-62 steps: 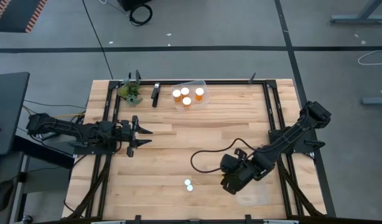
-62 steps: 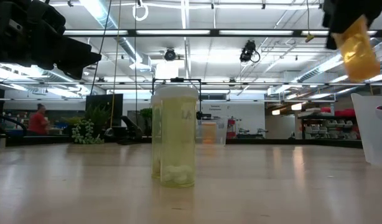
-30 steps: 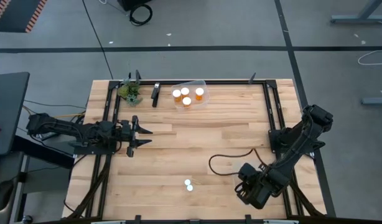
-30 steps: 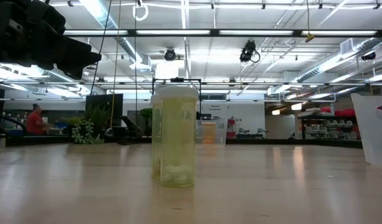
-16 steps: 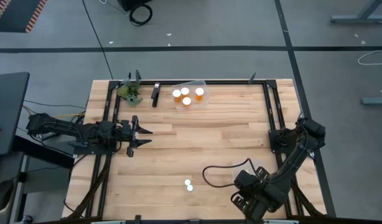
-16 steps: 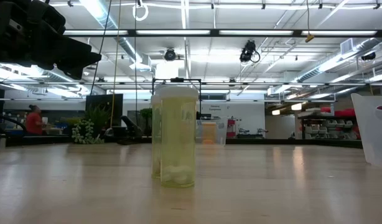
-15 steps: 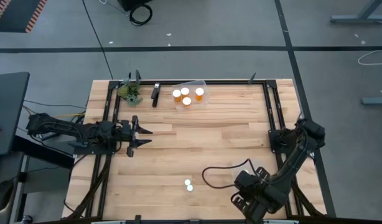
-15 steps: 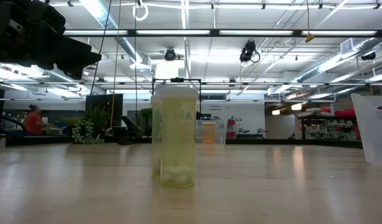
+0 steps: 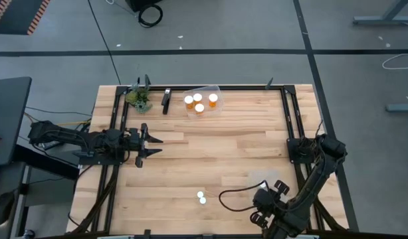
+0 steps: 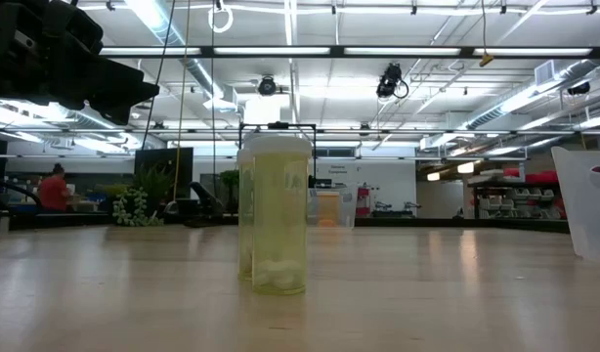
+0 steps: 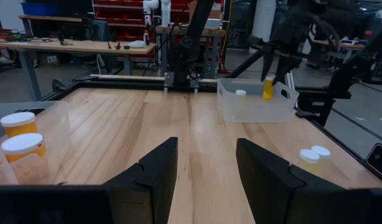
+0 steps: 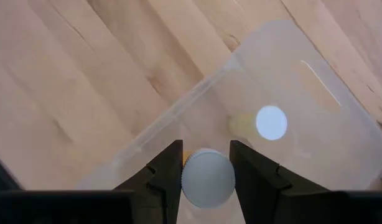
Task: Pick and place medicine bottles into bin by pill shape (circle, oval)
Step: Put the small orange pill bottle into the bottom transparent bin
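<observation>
Your right gripper (image 12: pixel 205 167) hangs over the clear bin (image 12: pixel 315 124) at the bench's (image 9: pixel 210 146) near right corner, jaws pinching a white-capped bottle (image 12: pixel 207 177); one bottle (image 12: pixel 271 122) already lies inside. Your left gripper (image 9: pixel 151 141) waits at the left side, jaws spread and empty. Two pale bottles (image 9: pixel 201 196) stand near the front edge, four orange ones (image 9: pixel 201 101) in the far bin (image 9: pixel 217 89).

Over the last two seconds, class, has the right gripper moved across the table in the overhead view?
Yes. The right gripper has swung from beside the two pale bottles toward the table's near right corner, over the clear bin.
</observation>
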Tool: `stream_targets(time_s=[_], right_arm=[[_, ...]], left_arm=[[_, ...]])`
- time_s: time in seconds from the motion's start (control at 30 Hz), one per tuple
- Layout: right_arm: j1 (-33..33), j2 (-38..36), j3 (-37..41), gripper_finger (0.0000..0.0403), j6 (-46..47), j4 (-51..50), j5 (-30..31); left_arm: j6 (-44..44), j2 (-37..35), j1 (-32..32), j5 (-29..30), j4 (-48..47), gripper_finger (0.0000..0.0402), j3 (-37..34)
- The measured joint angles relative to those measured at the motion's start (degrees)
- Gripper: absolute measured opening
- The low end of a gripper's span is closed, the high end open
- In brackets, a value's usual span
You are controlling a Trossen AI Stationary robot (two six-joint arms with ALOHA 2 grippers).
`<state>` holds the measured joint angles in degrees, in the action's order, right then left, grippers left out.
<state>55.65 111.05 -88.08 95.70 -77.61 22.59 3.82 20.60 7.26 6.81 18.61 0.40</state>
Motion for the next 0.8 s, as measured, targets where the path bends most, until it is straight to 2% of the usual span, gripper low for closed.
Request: stream_targets(time_s=[0.37, 0.8], right_arm=[[0.06, -0.28, 10.58, 0.0133, -0.74, 10.15, -1.84], [0.04, -0.38, 10.71, 0.0140, -0.21, 11.65, -2.68]], left_arm=[[0.02, 0.00, 0.01, 0.00, 0.00, 0.0172, 0.00], [0.02, -0.02, 0.01, 0.00, 0.00, 0.0172, 0.00]])
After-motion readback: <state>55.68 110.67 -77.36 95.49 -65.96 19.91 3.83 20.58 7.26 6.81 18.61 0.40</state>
